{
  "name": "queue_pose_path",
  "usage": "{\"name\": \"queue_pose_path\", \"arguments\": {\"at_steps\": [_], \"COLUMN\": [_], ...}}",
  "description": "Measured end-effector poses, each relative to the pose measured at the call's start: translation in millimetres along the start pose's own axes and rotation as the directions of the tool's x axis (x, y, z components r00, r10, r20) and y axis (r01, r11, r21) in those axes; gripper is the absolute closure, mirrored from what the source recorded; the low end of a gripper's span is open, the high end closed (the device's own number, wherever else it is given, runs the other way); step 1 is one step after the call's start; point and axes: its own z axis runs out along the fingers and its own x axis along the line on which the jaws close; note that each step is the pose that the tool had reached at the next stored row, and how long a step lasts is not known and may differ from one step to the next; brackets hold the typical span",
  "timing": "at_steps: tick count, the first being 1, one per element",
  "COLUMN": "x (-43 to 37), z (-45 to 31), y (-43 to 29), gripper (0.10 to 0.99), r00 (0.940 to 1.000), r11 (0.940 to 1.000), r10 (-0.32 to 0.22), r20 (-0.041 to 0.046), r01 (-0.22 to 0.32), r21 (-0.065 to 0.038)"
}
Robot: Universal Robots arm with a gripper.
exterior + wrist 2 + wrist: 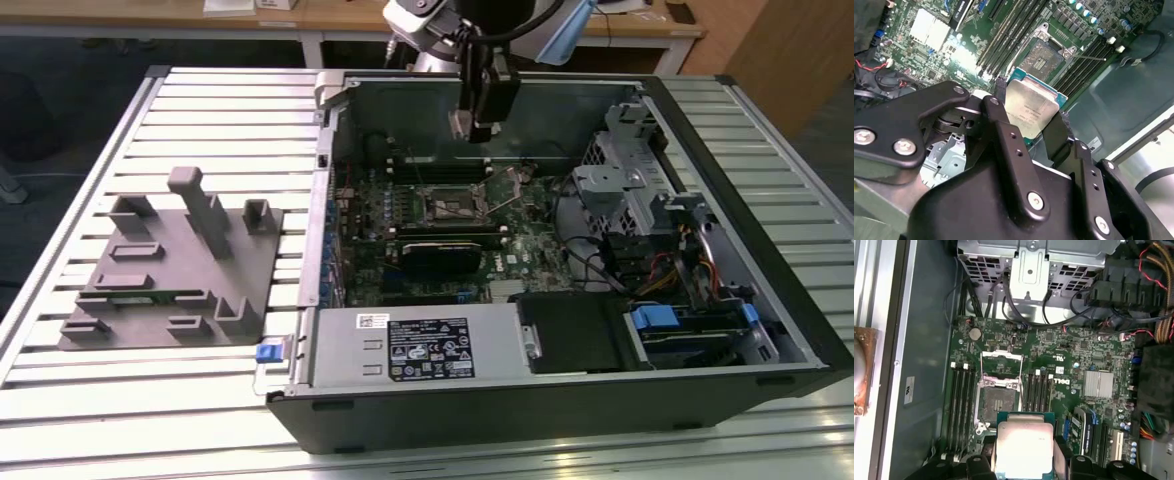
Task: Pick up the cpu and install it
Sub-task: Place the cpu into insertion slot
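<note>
— Black metal fingers (1009, 145) sit closest in the second wrist view. What are they doing?

— They are clamped on the small flat square cpu with the pale silver metal top (1031, 112). One finger presses on each of two opposite edges, so the chip sits between them with its metal top facing the camera.

— Does the first wrist view agree?

— Yes, the cpu (1024, 447) shows there between the same fingers, with a green rim round the silver top.

— And where is the socket?

— The square metal-framed cpu socket (999, 400) lies beyond the fingertips on the green motherboard (1069, 347), its hinged frame swung open. The chip is apart from it, not touching.

— What flanks the socket?

— Long black memory slots (960, 405) run along either side of it.

— How does it look from outside?

— In the exterior view the fingers (483, 105) hang over the black open computer case (534, 420), which lies on its side on the slatted metal tabletop (200, 400). The socket (447, 205) is below the fingers. Well apart from the fingers, towards the exterior view's left, a grey moulded fixture (174, 270) rests on the tabletop beside the case.
</note>
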Motion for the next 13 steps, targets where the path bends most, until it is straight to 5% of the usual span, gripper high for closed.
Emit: {"name": "queue_pose_path", "arguments": {"at_steps": [13], "x": [1.3], "z": [8.7], "y": [-3.1], "gripper": [0.541], "r00": [0.9995], "r11": [0.9995], "r10": [0.032], "r20": [0.0008], "r01": [-0.032], "r21": [0.0]}}
